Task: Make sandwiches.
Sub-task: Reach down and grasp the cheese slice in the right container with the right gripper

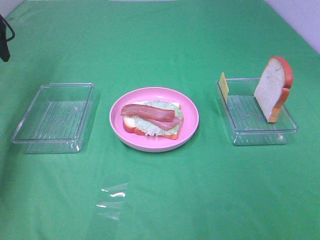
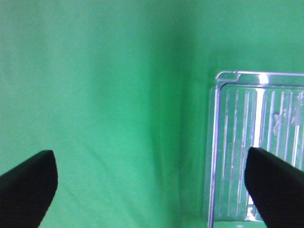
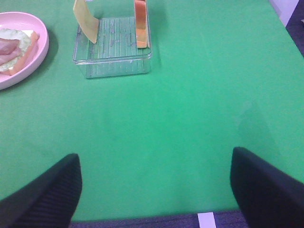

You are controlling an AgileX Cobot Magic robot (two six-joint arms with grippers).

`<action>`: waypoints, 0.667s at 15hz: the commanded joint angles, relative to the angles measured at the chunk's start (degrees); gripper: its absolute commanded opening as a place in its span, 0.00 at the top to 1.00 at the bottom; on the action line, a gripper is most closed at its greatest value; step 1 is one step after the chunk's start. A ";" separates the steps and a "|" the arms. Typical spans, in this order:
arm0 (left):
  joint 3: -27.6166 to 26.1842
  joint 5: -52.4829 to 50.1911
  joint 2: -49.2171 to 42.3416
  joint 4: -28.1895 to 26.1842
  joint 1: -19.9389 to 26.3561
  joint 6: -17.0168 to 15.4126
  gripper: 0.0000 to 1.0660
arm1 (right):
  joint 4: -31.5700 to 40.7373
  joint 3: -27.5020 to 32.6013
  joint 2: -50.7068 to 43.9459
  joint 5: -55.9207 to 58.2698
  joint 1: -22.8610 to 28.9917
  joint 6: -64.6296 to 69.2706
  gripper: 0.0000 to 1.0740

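Both grippers are spread wide and hold nothing. The left gripper (image 2: 149, 160) hangs over the green cloth (image 1: 160, 200) at a corner of the clear left tray (image 1: 52, 145), which lies to the left of the pink plate (image 1: 155, 145). The right gripper (image 3: 154, 159) hangs over bare cloth, well short of the right tray (image 1: 260, 136) on the plate's other side. On the plate itself the sandwich is half built, with the bottom bread slice (image 1: 128, 123), the lettuce leaf (image 1: 169, 129) and the bacon strips (image 1: 150, 113) on top. The cheese square (image 1: 223, 86) stands on edge against the right tray's wall nearest the plate. The second bread slice (image 1: 270, 86) leans upright at the tray's side farthest from the plate. The cheese looks thin, very light and probably smooth, so it may bend or slip. Its top edge clears the tray rim and is the natural place to pinch, across the thin faces. The bread looks thick, light and stiffer, and its crust top offers a firm hold. The stack on the plate looks loose, so a gentle set-down seems wise.
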 commanded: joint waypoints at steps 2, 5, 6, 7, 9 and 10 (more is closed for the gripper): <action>13.75 6.13 -8.31 -1.66 -0.06 3.15 0.06 | -0.06 0.11 -1.72 -0.11 -0.06 -0.17 0.24; 33.46 6.02 -22.23 -3.90 -0.06 6.59 0.06 | -0.06 0.11 -1.72 -0.11 -0.06 -0.17 0.24; 38.67 5.16 -27.39 -4.35 -0.06 7.10 0.07 | -0.06 0.11 -1.72 -0.11 -0.06 -0.17 0.24; 42.97 4.01 -33.12 -4.87 -0.06 7.68 0.07 | -0.06 0.11 -1.72 -0.11 -0.06 -0.17 0.24; 48.53 1.66 -41.94 -4.93 -0.06 8.02 0.08 | -0.06 0.11 -1.72 -0.11 -0.06 -0.17 0.24; 51.45 0.17 -47.90 -4.93 -0.06 8.08 0.08 | -0.06 0.11 -1.72 -0.11 -0.06 -0.17 0.24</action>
